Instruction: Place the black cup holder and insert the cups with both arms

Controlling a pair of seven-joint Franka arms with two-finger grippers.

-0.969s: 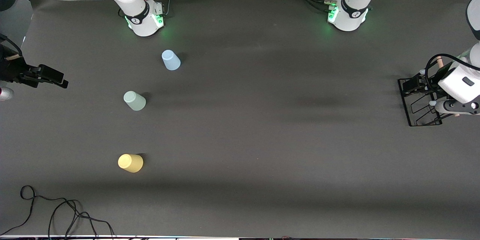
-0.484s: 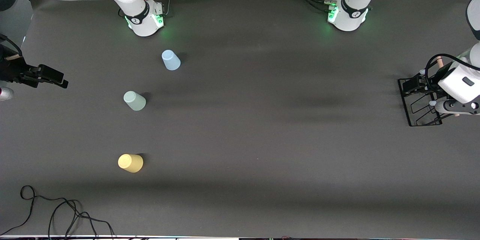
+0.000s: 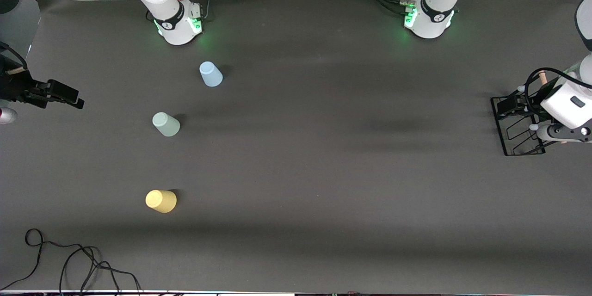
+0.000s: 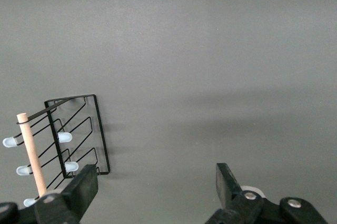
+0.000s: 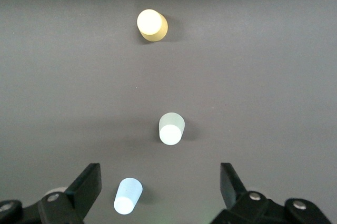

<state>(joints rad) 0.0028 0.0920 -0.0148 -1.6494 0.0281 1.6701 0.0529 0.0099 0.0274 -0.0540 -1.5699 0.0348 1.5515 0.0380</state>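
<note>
Listing stock: black cup holder (image 3: 518,127) at the left arm's end of the table, my left gripper (image 4: 155,182) over it, fingers spread, grasping nothing; right gripper (image 5: 160,184) waits, likewise spread, over the table's other end. Risk: closing off the wooden handle (image 4: 30,150) would tip the rack. The front view and the right wrist view show blue cup (image 5: 128,196), green cup (image 5: 171,128) and yellow cup (image 5: 151,24) together from above.

Table (image 3: 323,185): dark grey mat surface. Landmark: green cup (image 3: 165,124), upside down, toward the right arm's end. Blue cup (image 3: 210,74), upside down, farther from the front camera than the green cup. Yellow cup (image 3: 161,200), upside down, nearer than it. Black rack (image 3: 511,125) well apart from it, at the left arm's end. Loose black cable (image 3: 69,259) nearer than the yellow cup, at the table's edge.
</note>
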